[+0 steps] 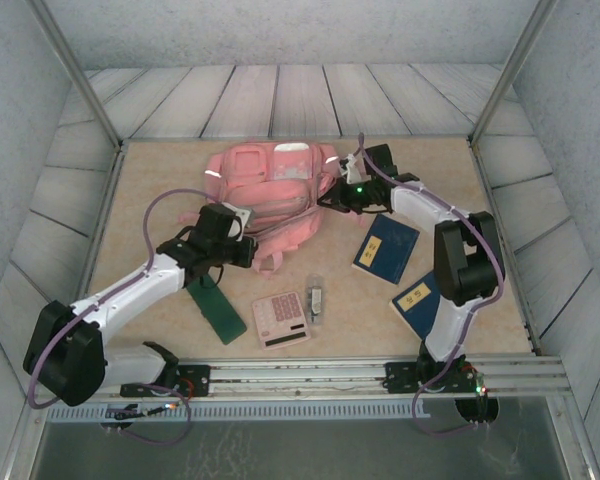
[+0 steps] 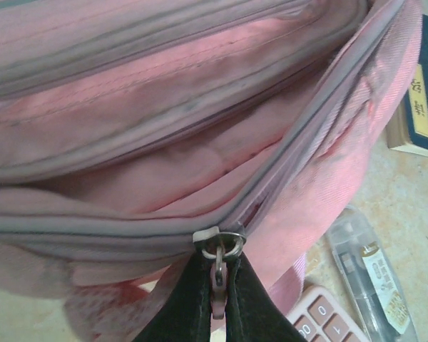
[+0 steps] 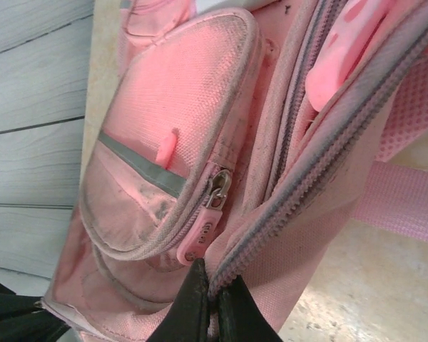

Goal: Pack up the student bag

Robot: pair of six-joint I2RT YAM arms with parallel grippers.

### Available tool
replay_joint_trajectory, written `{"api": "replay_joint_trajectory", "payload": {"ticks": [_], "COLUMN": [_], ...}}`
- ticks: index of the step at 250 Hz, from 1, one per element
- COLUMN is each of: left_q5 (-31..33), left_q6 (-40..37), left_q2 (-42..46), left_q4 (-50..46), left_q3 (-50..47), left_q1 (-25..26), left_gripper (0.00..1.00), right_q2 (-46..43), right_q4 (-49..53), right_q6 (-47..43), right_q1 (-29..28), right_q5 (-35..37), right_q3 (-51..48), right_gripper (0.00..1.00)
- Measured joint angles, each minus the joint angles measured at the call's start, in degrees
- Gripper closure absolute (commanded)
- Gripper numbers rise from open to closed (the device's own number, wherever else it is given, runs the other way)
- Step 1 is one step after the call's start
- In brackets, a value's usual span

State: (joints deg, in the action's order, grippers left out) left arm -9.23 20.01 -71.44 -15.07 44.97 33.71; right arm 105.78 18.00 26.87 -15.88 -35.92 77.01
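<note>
The student bag (image 1: 270, 185), a large pink backpack, lies at the back middle of the table. Its main zip is partly open and shows pink lining (image 2: 164, 171). My left gripper (image 1: 242, 242) is at the bag's near left side. In the left wrist view the left gripper (image 2: 220, 255) is shut on the pink zipper pull (image 2: 219, 296) of the main zip. My right gripper (image 1: 336, 196) is at the bag's right side. In the right wrist view the right gripper (image 3: 217, 271) is shut on the bag's zipper edge (image 3: 285, 192), beside a zipped side pocket (image 3: 164, 142).
Two blue books (image 1: 386, 248) (image 1: 417, 300) lie right of the bag. A pink calculator (image 1: 281, 318), a small clear case (image 1: 316, 300) and a green flat item (image 1: 216, 308) lie near the front. Metal frame posts and grey walls bound the table.
</note>
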Motion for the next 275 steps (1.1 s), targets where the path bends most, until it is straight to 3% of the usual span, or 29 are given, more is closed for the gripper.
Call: {"api": "replay_joint_trajectory", "payload": {"ticks": [43,83,137,154,170,227,275], "left_q5": [0.74,-2.51,-4.63,-5.49,-6.25,-10.36,-13.55], "left_q6": [0.98,0.39,-0.11,-0.09,-0.09,-0.7,-1.97], "left_q2": [0.61,0.37,0.04,0.02,-0.22,-6.73,-13.2], "left_q4": [0.39,2.01,0.76,0.74,1.44,5.35,7.8], "left_q3": [-0.33,-0.76,-0.94,-0.98,-1.01,0.31,4.57], "left_q1": [-0.02,-0.15,0.9,1.09,1.31,2.03,4.42], "left_gripper": [1.0,1.0,1.0,1.0,1.0,1.0,1.0], "right_q2": [3.54,6.21,5.51,3.41,-0.31,-18.01,-22.67], "right_q4": [6.23,9.92,11.98,12.52,12.87,13.18,8.63], "right_q6": [-3.52,-6.38,-11.02,-12.31,-12.74,-9.84,-1.9], "right_q1": [0.7,1.09,4.13,5.05,5.03,1.88,-3.19], "right_q5": [-0.02,-0.96,2.78,4.07,5.31,6.32,5.95], "right_q3": [6.6,11.1,11.3,9.62,6.21,-6.86,-14.53], "right_gripper": [1.0,0.88,0.54,0.41,0.34,0.3,0.31]}}
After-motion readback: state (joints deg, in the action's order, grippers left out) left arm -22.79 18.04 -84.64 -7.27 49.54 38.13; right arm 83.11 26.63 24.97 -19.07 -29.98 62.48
